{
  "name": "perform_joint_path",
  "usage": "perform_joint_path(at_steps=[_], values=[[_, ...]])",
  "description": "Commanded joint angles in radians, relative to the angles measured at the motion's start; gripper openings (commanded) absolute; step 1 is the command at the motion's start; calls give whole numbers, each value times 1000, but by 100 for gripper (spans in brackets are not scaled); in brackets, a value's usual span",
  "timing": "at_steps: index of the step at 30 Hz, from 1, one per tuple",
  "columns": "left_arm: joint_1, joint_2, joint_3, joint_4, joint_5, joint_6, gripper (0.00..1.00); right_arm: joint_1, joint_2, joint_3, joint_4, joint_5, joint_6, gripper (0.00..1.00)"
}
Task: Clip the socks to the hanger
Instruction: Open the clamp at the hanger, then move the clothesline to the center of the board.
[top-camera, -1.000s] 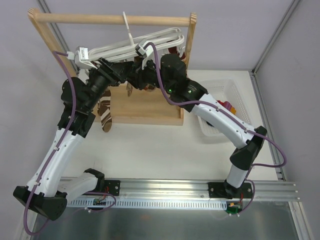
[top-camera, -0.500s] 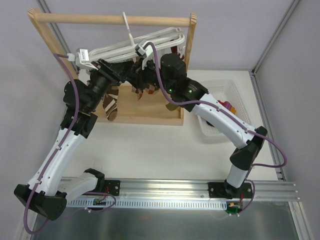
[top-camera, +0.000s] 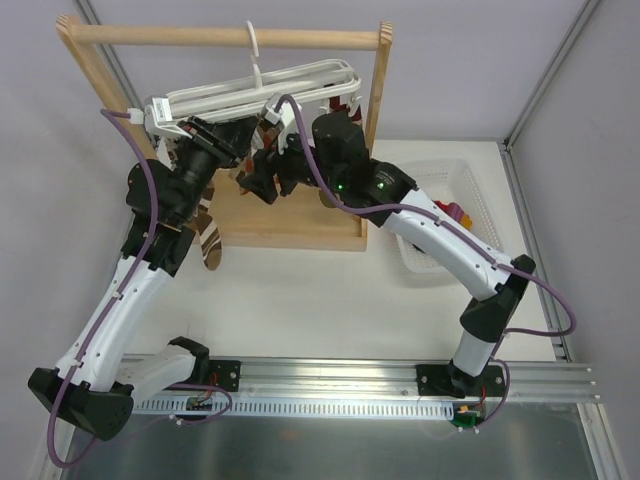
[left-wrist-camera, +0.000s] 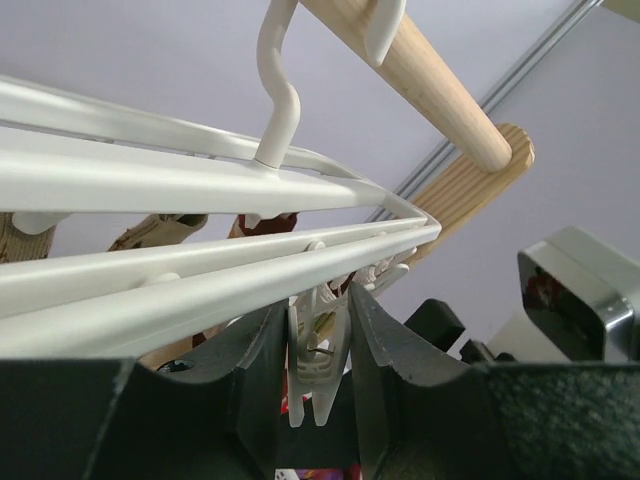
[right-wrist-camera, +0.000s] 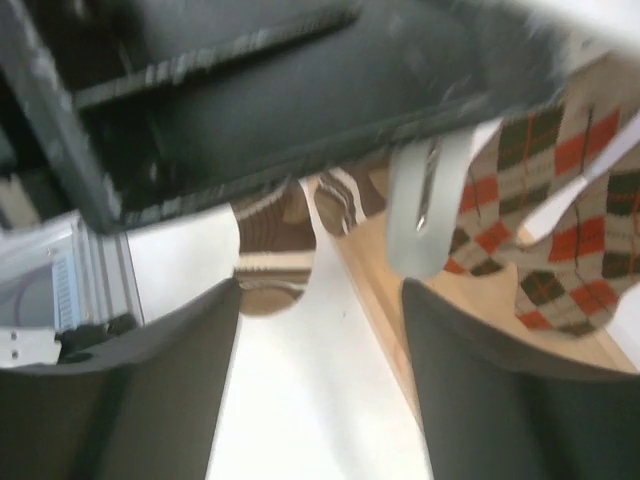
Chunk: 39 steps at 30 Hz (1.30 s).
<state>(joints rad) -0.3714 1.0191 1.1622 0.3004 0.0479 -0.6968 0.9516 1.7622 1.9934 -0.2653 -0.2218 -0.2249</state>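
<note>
Two pincers tight under the hanger (top-camera: 262, 88): left pincer (left-wrist-camera: 320, 322) clenched on a clip (left-wrist-camera: 312, 368), right pincer (right-wrist-camera: 320, 292) released beside argyle sock (right-wrist-camera: 545, 200).

Overhead camera faces down; wrist cameras hug hanger (left-wrist-camera: 200, 180).

Top view: I find bright, even, diffuse light, with soft shadows under my arms (top-camera: 120, 300). Left wrist view: clip (left-wrist-camera: 318, 345) sharp at centre, my left fingers (left-wrist-camera: 400, 390) dark and underlit at 6 o'clock. Right wrist view: blurred throughout; argyle sock (right-wrist-camera: 545, 220) smeared at 3 o'clock.
</note>
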Motion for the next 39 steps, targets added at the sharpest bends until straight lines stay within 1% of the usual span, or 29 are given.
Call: perform_joint_path(at_steps=[1,4,5,8,9,11,12,13,14,15,18,19,22,24,29,33,34,37,39], values=[[-1,-16,-15,25,-16,11,21,1,-99,62,-112,-27,-2,72],[-1,-16,-19,25,-19,11,20,-8,-171,47,-179,-24,12,80],[-1,-16,-21,25,-22,11,20,-13,-219,35,-202,-24,15,81],[-1,-16,-25,25,-22,13,20,-28,-285,12,-242,-4,16,82],[-1,-17,-27,25,-20,11,20,-39,-331,1,-250,33,12,82],[-1,-20,-32,25,-23,11,20,-54,-371,-33,-262,97,-7,82],[-1,-22,-35,25,-23,13,20,-80,-412,-72,-264,178,-8,82],[-1,-25,-36,23,-26,16,20,-102,-429,-102,-265,214,-7,81],[-1,-28,-38,23,-26,17,20,-125,-447,-126,-256,290,10,80],[-1,-31,-38,22,-29,22,20,-181,-463,-186,-249,317,22,79],[-1,-37,-41,17,-36,29,20,-284,-513,-267,-200,375,62,70],[-1,-37,-41,16,-36,29,20,-299,-527,-306,-187,381,61,66],[-1,-40,-41,11,-34,34,19,-327,-518,-337,-157,409,39,65],[-1,-43,-42,9,-39,36,20,-333,-486,-335,-149,420,21,64],[-1,-50,-45,6,-43,39,20,-349,-393,-331,-69,438,-22,59],[-1,-57,-50,2,-45,45,20,-402,-334,-300,-35,411,-5,53],[-1,-60,-50,0,-45,46,20,-410,-325,-297,-17,403,-1,49],[-1,-66,-53,-3,-45,54,20,-438,-277,-269,1,386,-2,43],[-1,-70,-58,-3,-43,57,20,-456,-253,-233,-2,346,-2,40]])
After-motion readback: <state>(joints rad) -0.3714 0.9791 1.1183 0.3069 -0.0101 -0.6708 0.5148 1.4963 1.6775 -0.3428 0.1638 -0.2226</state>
